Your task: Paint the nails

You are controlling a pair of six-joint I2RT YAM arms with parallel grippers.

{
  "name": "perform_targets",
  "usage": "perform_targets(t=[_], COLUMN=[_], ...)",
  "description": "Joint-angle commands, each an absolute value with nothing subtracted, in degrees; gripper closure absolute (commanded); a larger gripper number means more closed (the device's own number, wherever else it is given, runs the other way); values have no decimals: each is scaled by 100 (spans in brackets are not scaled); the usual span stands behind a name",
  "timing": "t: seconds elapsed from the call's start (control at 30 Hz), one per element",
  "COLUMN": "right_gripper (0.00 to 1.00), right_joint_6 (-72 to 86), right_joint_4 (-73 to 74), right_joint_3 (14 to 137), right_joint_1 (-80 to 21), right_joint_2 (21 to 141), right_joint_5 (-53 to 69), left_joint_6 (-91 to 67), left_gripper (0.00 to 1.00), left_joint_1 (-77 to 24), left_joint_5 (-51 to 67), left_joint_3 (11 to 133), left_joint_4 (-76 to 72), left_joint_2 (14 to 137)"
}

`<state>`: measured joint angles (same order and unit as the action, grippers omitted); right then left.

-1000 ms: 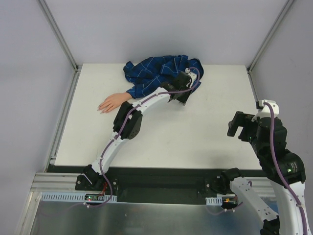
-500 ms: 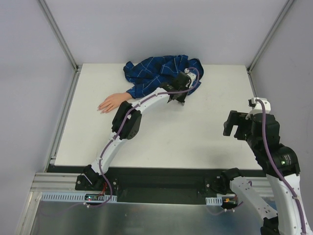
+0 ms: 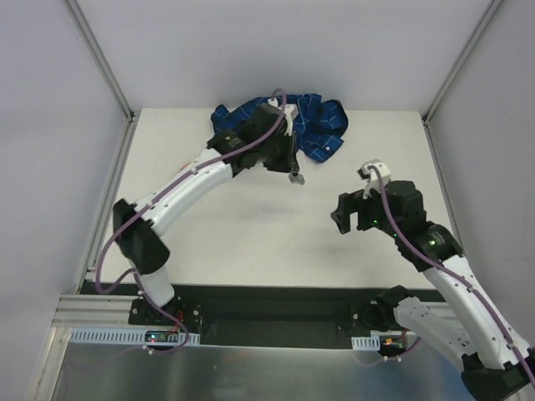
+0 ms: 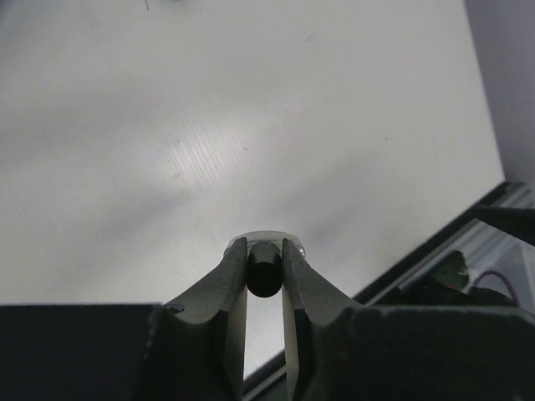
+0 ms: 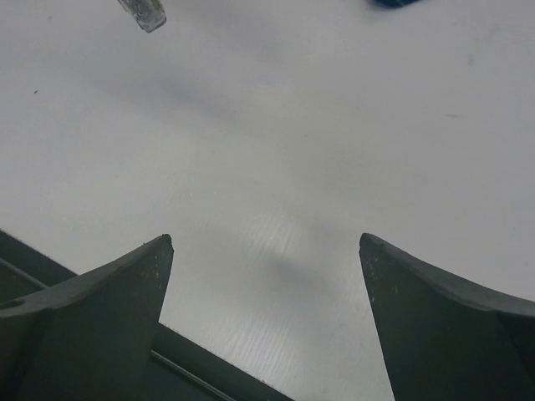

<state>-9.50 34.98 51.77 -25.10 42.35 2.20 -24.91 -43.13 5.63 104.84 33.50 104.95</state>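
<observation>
My left gripper (image 4: 263, 244) has just pinched shut on the small bottle (image 4: 262, 276) and lifted it clear of the sleeve (image 3: 322, 134) behind it, while my empty, wide-open right gripper (image 5: 263, 242) closes in, probably to uncap, and the nails are hidden beneath my left arm (image 3: 180, 192).

Base at near-left edge: left arm (image 3: 188, 177) folds at the elbow close above it, long forearm slanting up and right toward the far middle of the table (image 3: 251, 242). Wrist bent; left gripper (image 4: 265, 248) points down, raised off the surface. Its fingers (image 4: 224, 288) nearly together, pinching a small clear-grey bottle (image 4: 262, 271) at the tips. Near-right base: right arm (image 3: 443, 267) rises, forearm leaning in and left. The right gripper (image 5: 266, 242) hangs above the surface, tilted down, fingers (image 5: 100, 292) spread wide, holding nothing. Grippers well apart.
</observation>
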Motion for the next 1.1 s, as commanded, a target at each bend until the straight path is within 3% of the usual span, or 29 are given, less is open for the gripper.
perform_targets(t=[0.0, 0.13, 0.47, 0.8, 1.07], right_gripper=[3, 4, 32, 32, 41], right_joint_6=[-1590, -1837, -1811, -1688, -1670], right_joint_4=[1918, 803, -509, -721, -844], right_joint_3=[5010, 4817, 4483, 4667, 4702], right_joint_1=[-3435, -4243, -4711, -5018, -5142], right_joint_2=[4561, 4860, 5502, 5994, 6135], right_joint_5=[396, 141, 1194, 1380, 1213], left_joint_6=[-3690, -4270, -4755, -4799, -4764], left_gripper=[100, 100, 100, 100, 100], left_joint_1=[-4333, -4333, -4254, -4192, -4192], left_joint_5=[1221, 1380, 1345, 1433, 1468], left_joint_3=[9757, 9055, 8376, 8218, 8227], left_joint_4=[3964, 4017, 4034, 4043, 4034], left_joint_2=[9581, 8835, 7858, 7752, 7690])
